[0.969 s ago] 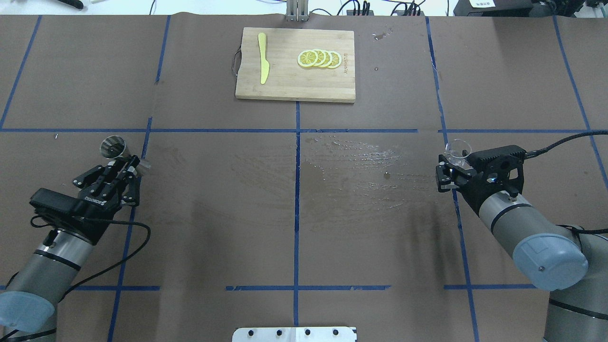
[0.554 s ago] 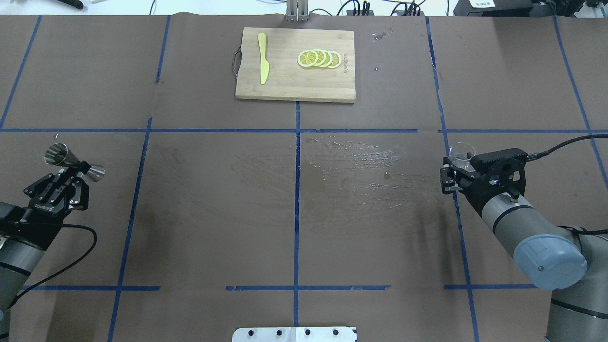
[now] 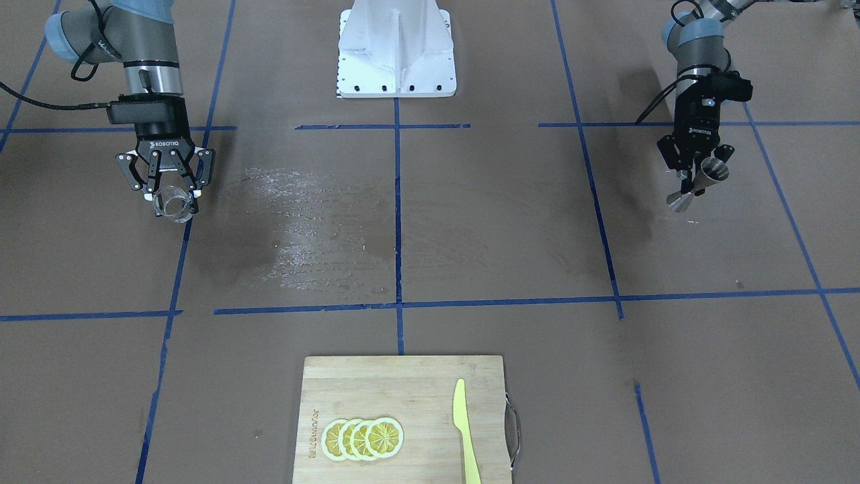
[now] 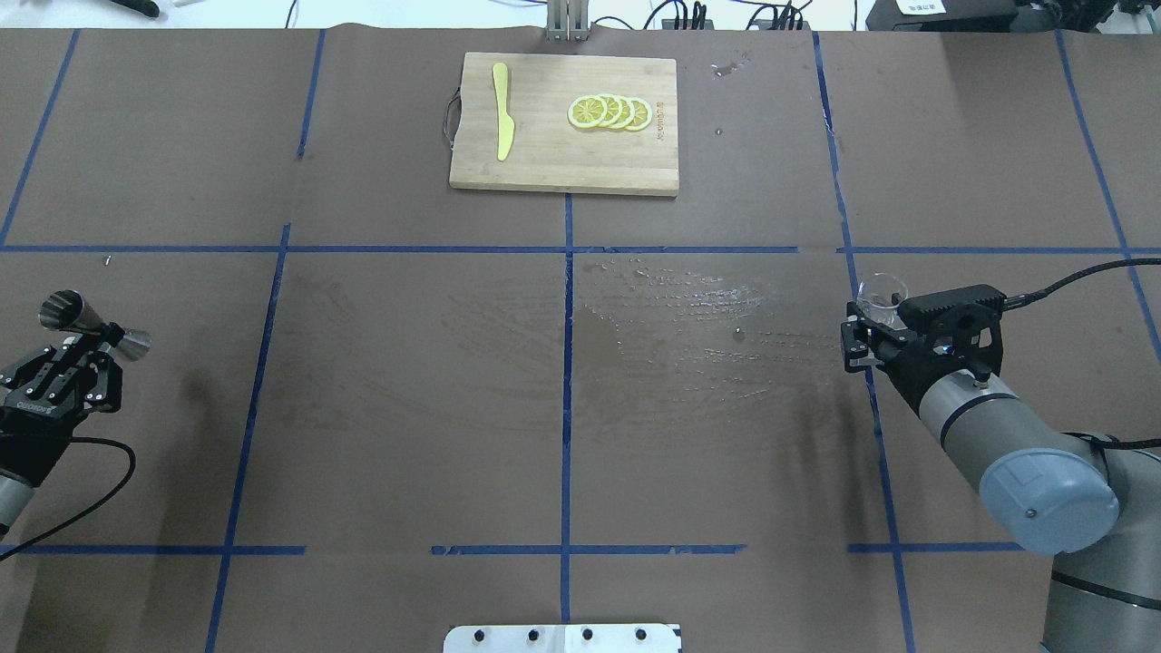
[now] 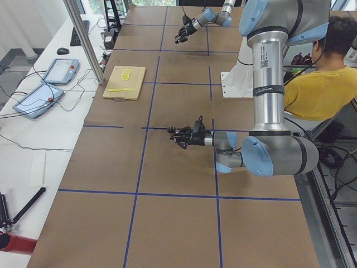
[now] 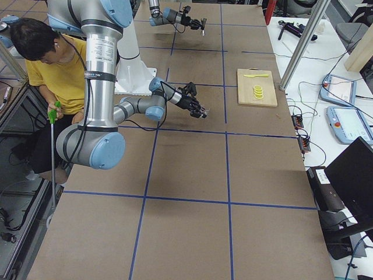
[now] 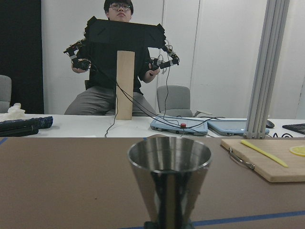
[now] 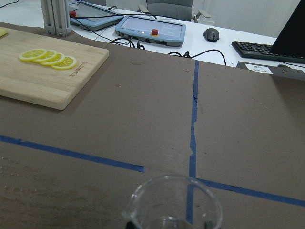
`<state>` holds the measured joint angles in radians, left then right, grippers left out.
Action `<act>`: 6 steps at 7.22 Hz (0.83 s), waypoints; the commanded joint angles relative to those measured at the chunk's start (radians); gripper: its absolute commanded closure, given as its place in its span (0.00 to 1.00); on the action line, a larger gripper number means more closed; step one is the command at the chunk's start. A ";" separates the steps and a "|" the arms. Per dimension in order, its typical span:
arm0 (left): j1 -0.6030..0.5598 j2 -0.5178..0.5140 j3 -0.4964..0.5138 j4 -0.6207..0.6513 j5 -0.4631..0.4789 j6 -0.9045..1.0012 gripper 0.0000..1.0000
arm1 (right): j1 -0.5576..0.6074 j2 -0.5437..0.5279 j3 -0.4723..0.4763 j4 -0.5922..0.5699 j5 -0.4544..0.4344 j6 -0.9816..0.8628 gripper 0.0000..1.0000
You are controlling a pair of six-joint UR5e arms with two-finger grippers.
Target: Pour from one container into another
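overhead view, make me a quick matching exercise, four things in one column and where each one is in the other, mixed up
Things:
1. jigger
2. glass cup
3. lemon slices
4. yellow knife

Places:
a. on the cutting board, right half as the overhead view shows it
b. held in the right end effector
c. on the cutting board, left half as the overhead view shows it
d. held in the left end effector

Pairs: 1-d, 2-b, 3-a, 4-c
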<state>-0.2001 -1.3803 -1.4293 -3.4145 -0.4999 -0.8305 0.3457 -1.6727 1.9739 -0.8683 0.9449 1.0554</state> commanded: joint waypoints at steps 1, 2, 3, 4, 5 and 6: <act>0.002 0.003 0.030 0.004 -0.002 -0.001 1.00 | -0.001 0.002 -0.001 0.000 0.000 0.002 1.00; 0.004 0.001 0.035 0.033 -0.002 0.001 1.00 | -0.001 0.004 -0.001 0.000 0.002 0.003 1.00; 0.007 0.001 0.044 0.040 -0.002 0.001 1.00 | -0.002 0.004 -0.001 0.000 0.002 0.003 1.00; 0.008 0.000 0.053 0.040 -0.018 -0.001 1.00 | -0.002 0.004 0.000 0.000 0.002 0.003 1.00; 0.008 -0.003 0.053 0.040 -0.031 -0.005 1.00 | -0.002 0.005 0.002 0.000 0.002 0.005 1.00; 0.010 -0.005 0.053 0.040 -0.034 -0.007 1.00 | -0.002 0.005 0.003 0.000 0.002 0.003 1.00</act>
<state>-0.1917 -1.3828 -1.3776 -3.3754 -0.5255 -0.8348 0.3437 -1.6680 1.9754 -0.8682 0.9464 1.0591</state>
